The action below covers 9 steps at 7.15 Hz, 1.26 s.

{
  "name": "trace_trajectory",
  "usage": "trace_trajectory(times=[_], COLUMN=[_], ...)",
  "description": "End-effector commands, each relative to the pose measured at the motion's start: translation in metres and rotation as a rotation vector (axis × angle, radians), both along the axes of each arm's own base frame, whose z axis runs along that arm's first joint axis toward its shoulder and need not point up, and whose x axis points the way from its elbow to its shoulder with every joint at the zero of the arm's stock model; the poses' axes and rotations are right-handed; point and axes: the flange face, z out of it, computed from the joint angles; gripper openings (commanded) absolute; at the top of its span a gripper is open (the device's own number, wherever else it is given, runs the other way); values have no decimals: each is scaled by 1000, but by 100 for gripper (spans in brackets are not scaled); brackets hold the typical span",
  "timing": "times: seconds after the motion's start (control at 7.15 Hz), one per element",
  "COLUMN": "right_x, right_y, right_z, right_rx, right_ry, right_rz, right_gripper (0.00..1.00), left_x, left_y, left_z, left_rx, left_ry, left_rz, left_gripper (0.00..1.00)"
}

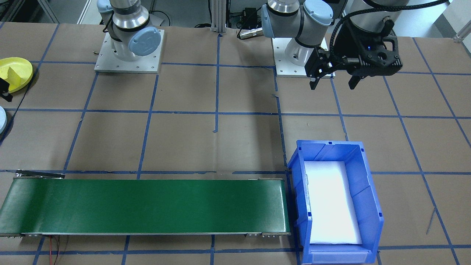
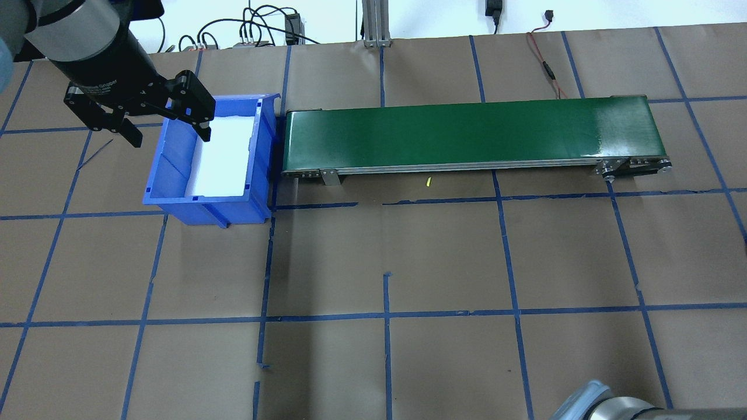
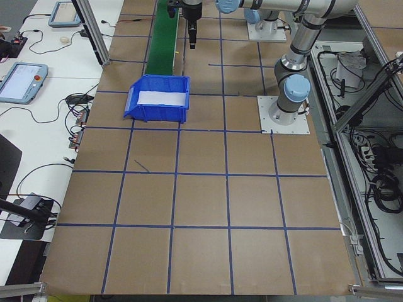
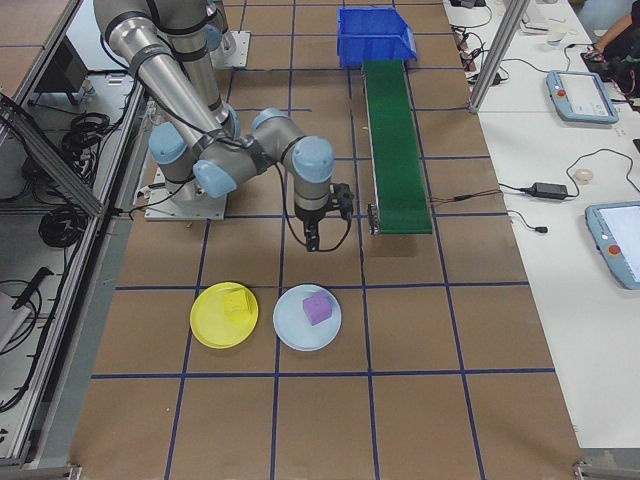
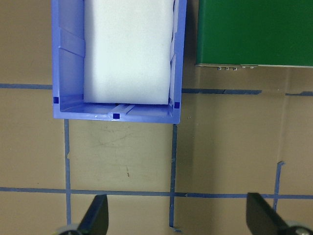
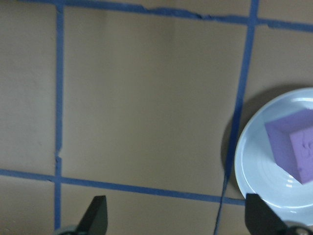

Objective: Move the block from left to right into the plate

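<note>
We see the purple block (image 4: 317, 307) resting in the pale blue plate (image 4: 307, 318), both end effectors (image 6: 176, 218) (image 5: 178, 215) released and empty.

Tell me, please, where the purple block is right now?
In the exterior right view, the purple block sits on the pale blue plate, beside the yellow plate, just in front of the right hand.

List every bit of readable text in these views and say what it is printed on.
No text reads cleanly.
Left hand: white lettering on its black wrist body, too blurred to read reliably.
Operator tablets on the side bench: screens too small to read.
Purple block: faint embossed marks, illegible.
</note>
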Motion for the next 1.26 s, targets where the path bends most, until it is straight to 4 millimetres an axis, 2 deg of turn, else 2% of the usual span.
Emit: trace_trajectory(times=[0.0, 0.14, 0.28, 0.42, 0.56, 0.7, 1.12], right_x=[201, 288, 348, 383, 392, 393, 387], right_y=[-74, -80, -74, -69, -65, -64, -65], right_z=[48, 76, 98, 119, 124, 117, 117], right_rx=[-78, -95, -101, -131, -135, -119, -119], right_ry=[30, 19, 7, -50, -58, -60, -42], right_rz=[-96, -160, -175, -165, -192, -198, -193], right_gripper=[100, 100, 100, 100, 100, 100, 100], left_x=[1, 1, 0, 1, 0, 1, 1], left_y=[0, 0, 0, 0, 0, 0, 0], left_z=[0, 0, 0, 0, 0, 0, 0], left_rx=[1, -1, -1, 1, 1, 1, 1], left_ry=[0, 0, 0, 0, 0, 0, -2], left_rz=[2, 2, -1, 1, -1, 1, 1], left_gripper=[100, 100, 100, 100, 100, 100, 100])
